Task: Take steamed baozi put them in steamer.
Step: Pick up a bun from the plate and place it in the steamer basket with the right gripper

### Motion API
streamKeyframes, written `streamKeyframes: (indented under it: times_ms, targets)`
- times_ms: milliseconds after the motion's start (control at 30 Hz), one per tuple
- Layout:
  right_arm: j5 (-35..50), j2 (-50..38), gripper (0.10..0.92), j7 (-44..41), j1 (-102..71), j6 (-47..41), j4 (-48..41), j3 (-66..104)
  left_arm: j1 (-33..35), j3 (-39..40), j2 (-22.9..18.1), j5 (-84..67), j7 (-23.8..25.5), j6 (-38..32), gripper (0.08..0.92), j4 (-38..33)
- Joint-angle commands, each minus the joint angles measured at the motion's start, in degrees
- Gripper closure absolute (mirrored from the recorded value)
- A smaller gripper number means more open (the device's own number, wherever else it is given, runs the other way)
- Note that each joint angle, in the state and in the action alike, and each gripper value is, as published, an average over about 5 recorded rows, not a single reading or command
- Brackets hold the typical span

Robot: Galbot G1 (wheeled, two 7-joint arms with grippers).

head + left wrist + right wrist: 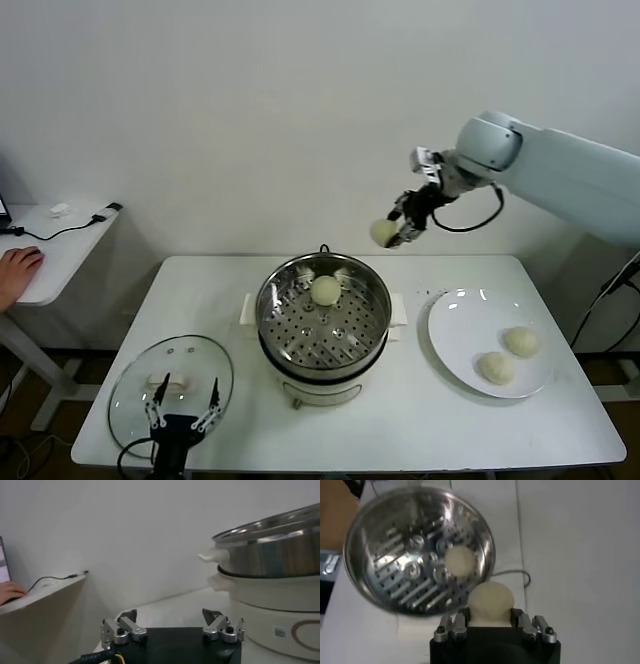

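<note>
On the table the steamer sits well below and a little to the left of our right gripper, which is clamped on a baozi high in the air; one bun already rests in the basket and two wait on the plate to the right of the gripper. We judge that letting go from here would drop the soft bun onto the rim or beyond it. Our left gripper hangs spread wide over the glass lid.

White table carries steamer centre, glass lid left, white plate right.
</note>
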Motion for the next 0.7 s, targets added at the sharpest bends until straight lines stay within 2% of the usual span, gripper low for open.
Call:
streamKeyframes:
  times_ms: [33, 367, 700]
  targets:
    - [9.37, 10.9, 0.482, 6.27, 1.91, -4.1, 2.22, -5.76, -0.09, 0.31, 0.35, 0.41, 0.47, 0.18, 0.177, 0.12]
    - [7.71, 18.94, 0.474, 10.08, -8.07, -5.29, -1.56, -6.04, -1.27, -0.05, 0.56, -0.08, 0.37, 0.3, 0.177, 1.77]
    - [5.18, 21.28, 0.473, 10.54, -13.44, -5.26, -4.06, -5.65, -1.99, -0.12, 0.81, -0.45, 0.3, 0.41, 0.177, 2.51]
